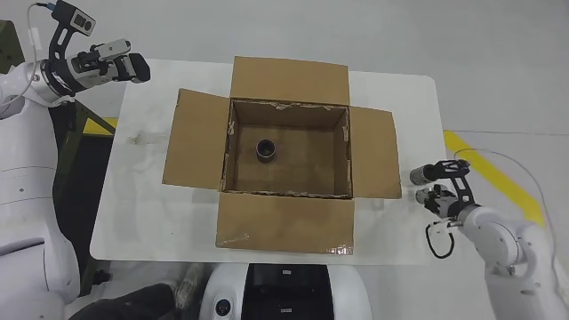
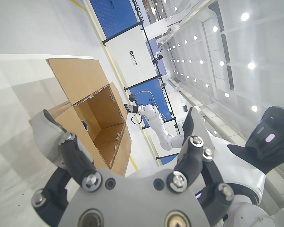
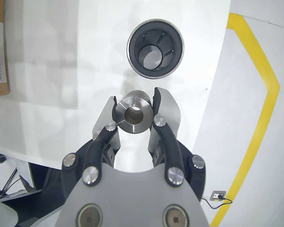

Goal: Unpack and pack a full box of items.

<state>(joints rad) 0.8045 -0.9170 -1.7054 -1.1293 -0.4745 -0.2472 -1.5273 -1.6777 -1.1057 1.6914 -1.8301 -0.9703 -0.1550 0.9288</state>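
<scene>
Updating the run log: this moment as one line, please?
left gripper open, at table corner | right gripper shut on metal bushing | black sleeve upright on table beside it | box open, one ring inside

You'll see a pale floor (image 1: 267,9) with a yellow line (image 3: 259,60), blue and white partition panels (image 2: 130,55), round ceiling lights (image 2: 245,16).

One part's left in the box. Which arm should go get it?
Left, I'd say. The left pincer is open and empty, while the right pincer is shut on the bushing beside the sleeve and would have to set it down before reaching into the box.
</scene>
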